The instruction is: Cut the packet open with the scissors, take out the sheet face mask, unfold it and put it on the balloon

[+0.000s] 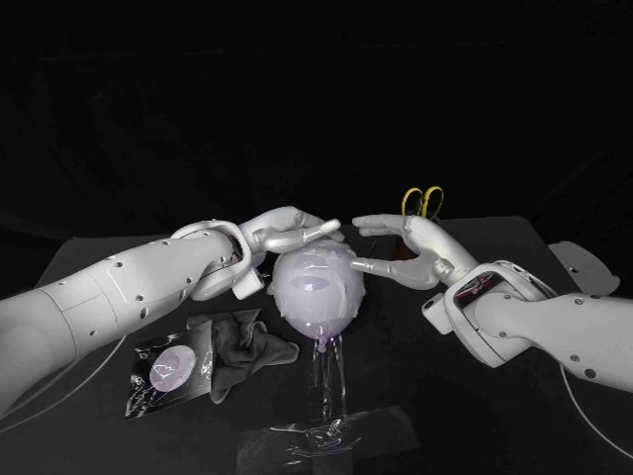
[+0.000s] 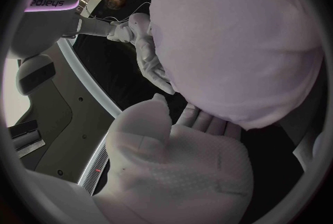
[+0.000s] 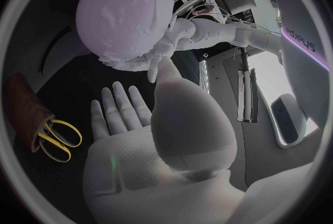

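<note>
Packet (image 1: 167, 376) beside dark cloth (image 1: 245, 341), head view

This looks like a robot lab's test bench rather than a home. A balloon (image 1: 316, 287) is fastened with clear tape to a black table (image 1: 523, 236). Behind the balloon hangs a black backdrop (image 1: 316, 99). 2 white machine arms, the left arm (image 1: 103, 297) and the right arm (image 1: 581, 336), reach in from either side of the balloon.
</note>
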You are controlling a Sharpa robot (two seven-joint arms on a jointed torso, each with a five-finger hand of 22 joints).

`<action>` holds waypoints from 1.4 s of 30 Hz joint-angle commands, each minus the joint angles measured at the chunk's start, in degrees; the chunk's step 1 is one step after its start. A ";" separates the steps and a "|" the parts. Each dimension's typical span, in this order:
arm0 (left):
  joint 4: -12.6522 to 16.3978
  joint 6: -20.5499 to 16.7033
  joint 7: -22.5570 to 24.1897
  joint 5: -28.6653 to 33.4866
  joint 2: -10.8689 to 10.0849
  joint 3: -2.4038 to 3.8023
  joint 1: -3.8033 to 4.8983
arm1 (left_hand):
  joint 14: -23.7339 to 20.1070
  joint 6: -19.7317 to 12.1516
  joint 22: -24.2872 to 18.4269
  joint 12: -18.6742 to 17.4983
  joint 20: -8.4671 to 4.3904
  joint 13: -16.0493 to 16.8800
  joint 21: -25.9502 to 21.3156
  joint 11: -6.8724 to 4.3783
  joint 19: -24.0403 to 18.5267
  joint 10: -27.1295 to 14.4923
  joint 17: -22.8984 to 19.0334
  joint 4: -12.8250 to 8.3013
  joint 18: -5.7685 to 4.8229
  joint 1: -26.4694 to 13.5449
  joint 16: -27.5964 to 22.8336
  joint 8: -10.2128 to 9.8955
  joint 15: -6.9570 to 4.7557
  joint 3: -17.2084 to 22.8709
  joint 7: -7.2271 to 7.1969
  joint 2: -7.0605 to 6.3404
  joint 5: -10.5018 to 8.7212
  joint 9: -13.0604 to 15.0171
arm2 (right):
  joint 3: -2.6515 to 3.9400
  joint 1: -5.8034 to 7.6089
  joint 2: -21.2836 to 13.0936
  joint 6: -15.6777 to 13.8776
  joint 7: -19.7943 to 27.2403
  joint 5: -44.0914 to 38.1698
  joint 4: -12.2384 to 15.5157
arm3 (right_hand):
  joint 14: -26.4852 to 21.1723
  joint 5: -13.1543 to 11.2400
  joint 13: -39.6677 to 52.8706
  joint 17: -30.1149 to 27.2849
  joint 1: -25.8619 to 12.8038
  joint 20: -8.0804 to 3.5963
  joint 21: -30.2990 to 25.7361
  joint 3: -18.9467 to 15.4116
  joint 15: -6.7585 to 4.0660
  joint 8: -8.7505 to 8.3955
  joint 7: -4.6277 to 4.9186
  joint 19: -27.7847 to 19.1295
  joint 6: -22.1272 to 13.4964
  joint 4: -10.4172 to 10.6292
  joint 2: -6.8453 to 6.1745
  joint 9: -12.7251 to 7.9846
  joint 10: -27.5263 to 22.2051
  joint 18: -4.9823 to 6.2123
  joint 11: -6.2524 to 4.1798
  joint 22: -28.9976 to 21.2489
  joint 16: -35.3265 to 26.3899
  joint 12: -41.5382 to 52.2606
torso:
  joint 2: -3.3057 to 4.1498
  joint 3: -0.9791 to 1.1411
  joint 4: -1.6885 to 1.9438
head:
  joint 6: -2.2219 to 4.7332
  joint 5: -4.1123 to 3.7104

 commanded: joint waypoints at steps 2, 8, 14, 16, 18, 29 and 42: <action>-0.34 1.14 -1.69 -1.15 0.36 0.03 0.02 | 0.34 -1.23 0.04 -0.22 -0.05 -0.09 0.13 0.20 0.13 -0.64 0.01 0.04 0.35 -0.66 -0.13 -0.50 0.32 0.20 6.34 0.14 -0.35 -0.28 | 0.03 -0.01 0.07 0.17 0.38 -0.18 0.08 | 0.09 0.06 -0.01 -0.10 0.39 0.06 0.37 0.24 0.05 -0.25 6.88 0.50 0.11 0.16 -0.02 -0.05 -0.09 1.08 0.07 0.03 -0.19 -0.28 | -0.06 -0.02 0.02 | -0.18 0.04; -0.87 2.12 -3.38 -2.40 0.46 -0.03 0.03 | 2.51 -0.27 0.19 0.20 -0.09 0.17 0.49 0.26 0.89 1.44 0.40 0.06 0.31 -0.82 0.37 -0.29 0.28 0.17 6.58 0.16 -0.34 -0.11 | 0.03 -0.01 0.05 0.22 0.37 -0.16 0.11 | 0.09 0.07 -0.01 -0.10 0.40 0.06 0.35 0.24 0.05 -0.25 6.88 0.45 0.14 0.17 -0.01 -0.05 -0.14 1.08 0.07 0.01 -0.19 -0.28 | -0.10 0.01 0.03 | -0.43 -0.08; -1.38 2.50 -4.49 -3.38 0.51 -0.07 0.03 | 2.27 -0.48 0.21 0.11 -0.09 0.12 0.56 0.27 1.03 1.10 0.35 0.12 0.33 -1.08 0.32 -0.34 0.28 0.16 6.64 0.24 -0.34 -0.18 | 0.03 -0.01 0.03 0.22 0.38 -0.13 0.13 | 0.09 0.07 -0.01 -0.10 0.40 0.06 0.35 0.24 0.05 -0.25 6.88 0.45 0.14 0.17 -0.01 -0.05 -0.14 1.08 0.07 0.01 -0.19 -0.28 | -0.08 -0.02 0.02 | -0.62 -0.17; -1.50 2.67 -4.77 -3.87 0.53 -0.08 0.03 | 2.36 -0.30 0.23 0.11 -0.10 0.13 0.59 0.27 1.10 1.22 0.36 0.13 0.33 -1.20 0.32 -0.30 0.28 0.17 6.66 0.26 -0.34 -0.14 | 0.03 -0.01 0.01 0.20 0.38 -0.10 0.14 | 0.17 0.08 0.00 -0.09 0.40 0.06 0.37 0.24 0.05 -0.26 6.88 0.50 0.15 0.18 -0.01 -0.05 -0.02 1.08 0.06 0.03 -0.19 -0.27 | -0.07 -0.03 0.01 | -0.70 -0.22; -1.63 2.78 -5.06 -4.33 0.54 -0.08 0.03 | 2.94 1.31 0.21 0.26 -0.15 0.24 0.61 0.16 1.08 2.76 0.45 0.11 0.37 -2.03 0.39 0.17 0.21 0.39 6.61 0.27 -0.34 0.19 | 0.03 -0.01 -0.01 0.17 0.39 -0.07 0.14 | 0.17 0.08 0.00 -0.09 0.40 0.06 0.37 0.24 0.05 -0.26 6.88 0.50 0.15 0.18 -0.01 -0.05 -0.02 1.08 0.06 0.03 -0.19 -0.27 | -0.05 -0.03 0.02 | -0.74 -0.23; -2.86 2.15 -6.67 -5.39 1.02 -0.10 0.03 | 0.97 -0.04 0.15 -0.14 -0.12 0.01 0.59 0.29 0.91 1.29 0.02 0.09 0.26 -3.49 -0.21 -0.38 0.37 0.80 6.68 0.21 -0.35 -0.23 | 0.03 -0.01 -0.01 0.12 0.42 -0.04 0.16 | 0.24 0.09 0.00 -0.09 0.37 0.06 0.36 0.22 0.04 -0.26 6.88 0.47 0.20 0.21 -0.01 -0.06 0.01 1.08 0.06 0.00 -0.19 -0.26 | -0.07 -0.02 0.00 | -0.76 -0.12; -4.62 2.39 -9.51 -6.09 1.98 -0.08 0.04 | -3.20 -8.07 -0.04 -0.40 -0.07 -0.29 0.26 0.82 -0.09 -4.43 -0.82 -0.01 -0.48 -5.88 -0.67 -3.35 1.04 -2.75 6.98 -0.20 -0.37 -2.25 | 0.03 -0.01 0.02 0.12 0.40 -0.03 0.20 | 0.22 0.10 0.00 -0.10 0.36 0.06 0.37 0.21 0.04 -0.27 6.88 0.47 0.23 0.22 -0.01 -0.06 0.00 1.09 0.06 0.00 -0.19 -0.25 | -0.04 0.00 -0.01 | -0.63 -0.10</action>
